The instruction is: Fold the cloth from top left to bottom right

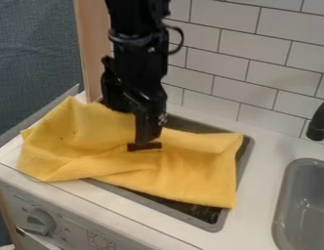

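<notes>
One cloth (194,171) against the jaws.

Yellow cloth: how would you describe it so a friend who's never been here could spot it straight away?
Start at the white counter, left of the grey sink. There, a rumpled yellow cloth sprawls over the dark, grey-rimmed stovetop and spills past its left side. Its bright colour and soft creases set it apart from the rigid stovetop and sink.

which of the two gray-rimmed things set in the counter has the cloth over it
The dark stove top below the tool: the yellow cloth covers most of it. The gray sink near the black faucet has no cloth on it.
</notes>
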Robot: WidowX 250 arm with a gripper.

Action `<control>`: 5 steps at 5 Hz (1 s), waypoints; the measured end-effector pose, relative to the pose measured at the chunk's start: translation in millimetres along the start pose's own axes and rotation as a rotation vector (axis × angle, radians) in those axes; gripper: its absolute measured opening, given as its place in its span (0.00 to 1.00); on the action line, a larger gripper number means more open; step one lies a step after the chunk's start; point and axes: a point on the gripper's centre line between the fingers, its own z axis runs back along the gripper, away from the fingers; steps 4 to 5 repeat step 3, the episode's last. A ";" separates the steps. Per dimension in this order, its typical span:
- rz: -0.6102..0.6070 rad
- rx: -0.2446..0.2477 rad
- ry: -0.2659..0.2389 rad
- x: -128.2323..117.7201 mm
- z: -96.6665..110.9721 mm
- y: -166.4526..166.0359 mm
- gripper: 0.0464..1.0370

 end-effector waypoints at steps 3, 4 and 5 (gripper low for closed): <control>0.021 -0.011 0.004 -3.7 2.6 0.6 0.96; 0.021 -0.011 0.004 -3.7 2.6 0.6 0.96; 0.021 -0.011 0.004 -3.7 2.6 0.6 0.96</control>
